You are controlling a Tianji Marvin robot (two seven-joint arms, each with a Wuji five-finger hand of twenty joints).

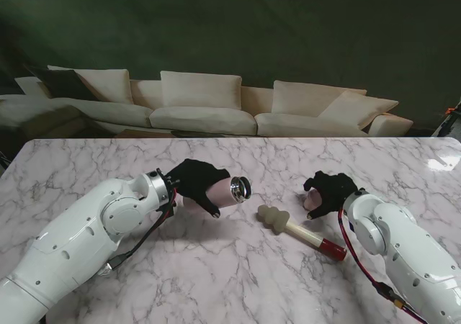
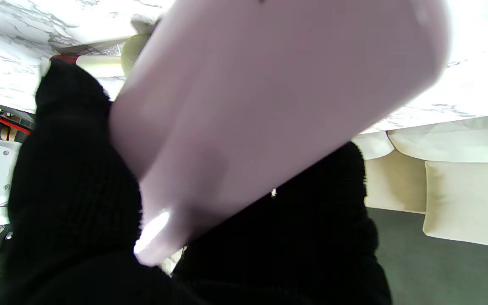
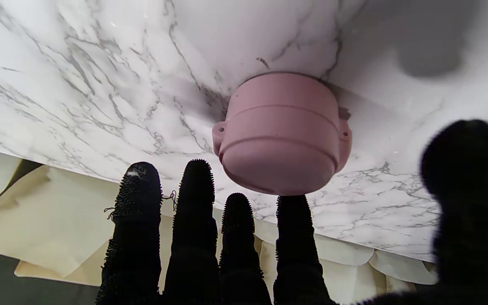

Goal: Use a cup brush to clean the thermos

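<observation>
On marble table point(image 1: 216, 266), left hand point(image 1: 196, 182) grips thermos point(image 1: 229, 191), seemingly lifted.

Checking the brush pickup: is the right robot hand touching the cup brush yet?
Apart. The stand view shows bare marble between the right robot hand and the cup brush, which lies nearer to me on the table.

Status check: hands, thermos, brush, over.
Left hand shut on thermos, lid off, mouth toward brush. Right hand open by pink lid on table. Cup brush lies untouched between the hands. Nothing in the way.
</observation>
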